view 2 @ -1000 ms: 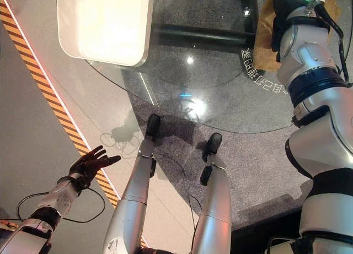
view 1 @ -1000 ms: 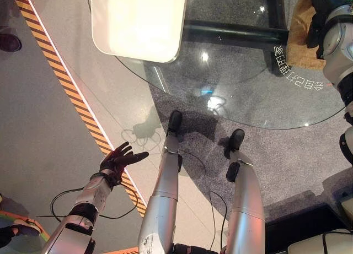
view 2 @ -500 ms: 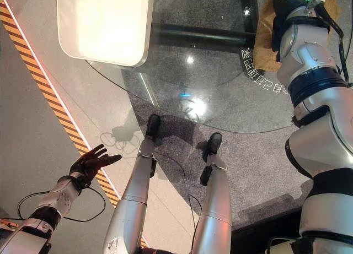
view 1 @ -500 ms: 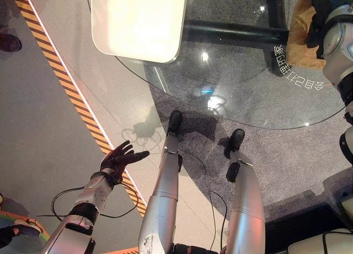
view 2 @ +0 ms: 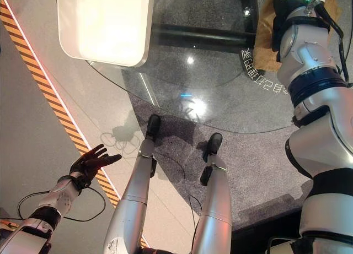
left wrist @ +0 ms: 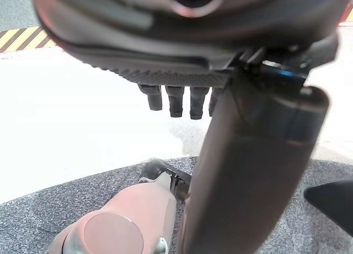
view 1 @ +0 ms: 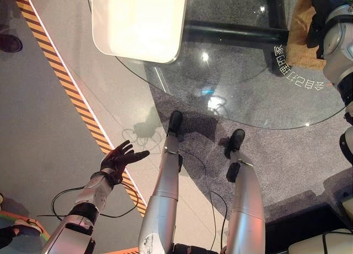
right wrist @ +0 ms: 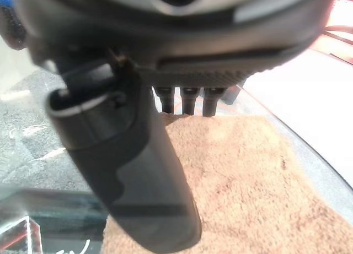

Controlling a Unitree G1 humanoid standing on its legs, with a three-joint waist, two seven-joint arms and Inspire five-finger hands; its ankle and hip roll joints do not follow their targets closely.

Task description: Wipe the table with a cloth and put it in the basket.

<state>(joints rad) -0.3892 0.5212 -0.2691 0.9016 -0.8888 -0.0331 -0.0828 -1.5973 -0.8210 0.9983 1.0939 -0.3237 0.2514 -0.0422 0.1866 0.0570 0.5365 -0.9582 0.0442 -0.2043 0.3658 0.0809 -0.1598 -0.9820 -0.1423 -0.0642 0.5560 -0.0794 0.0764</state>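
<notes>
Nothing moved, left hand fingers still spread (empty), right hand fingers straight over cloth, glass table.

A tan cloth and white tray lie on the round glass table.

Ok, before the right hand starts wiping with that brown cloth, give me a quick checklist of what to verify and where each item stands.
1. Cloth lies on the glass table: ok.
2. Right hand over the cloth, fingers straight: ok.
3. Fingers actually pressing on the cloth: cannot tell.
4. Left hand open, held at about table-top height over the floor beside the striped tape, clear of the table: ok.
5. Basket located for the drop-off: cannot tell; a white tray-like container sits at the table's far left.
6. Wiping path on the glass free of objects: ok.
</notes>
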